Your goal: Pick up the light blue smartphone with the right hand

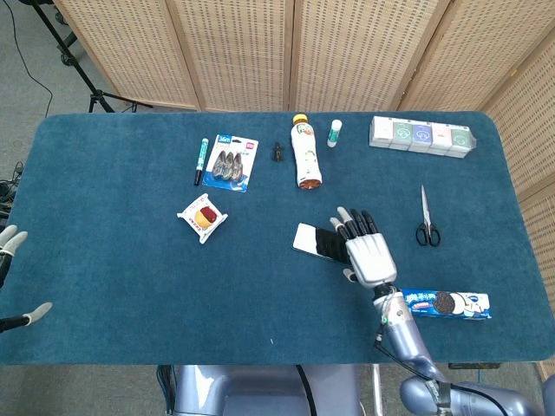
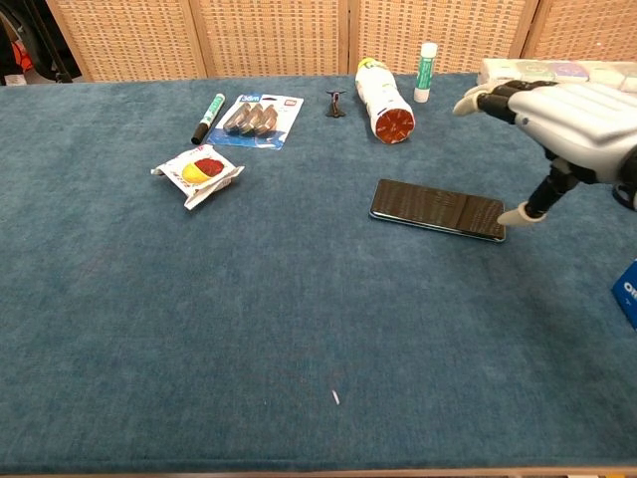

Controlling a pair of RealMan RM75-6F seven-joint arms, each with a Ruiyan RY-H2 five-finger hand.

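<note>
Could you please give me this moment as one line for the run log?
phone: flat on table, ungrasped | right hand: open, above phone's right end | left hand: at table's left edge

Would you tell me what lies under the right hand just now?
In the head view the right hand covers one end of the smartphone, lying flat on the table. Chest view shows the hand raised, holding nothing.

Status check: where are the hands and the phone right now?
Right hand open, above the phone's right end, holding nothing. Light blue smartphone flat on the table, screen up. Left hand at table's left edge, idle. Nothing in the way.
</note>
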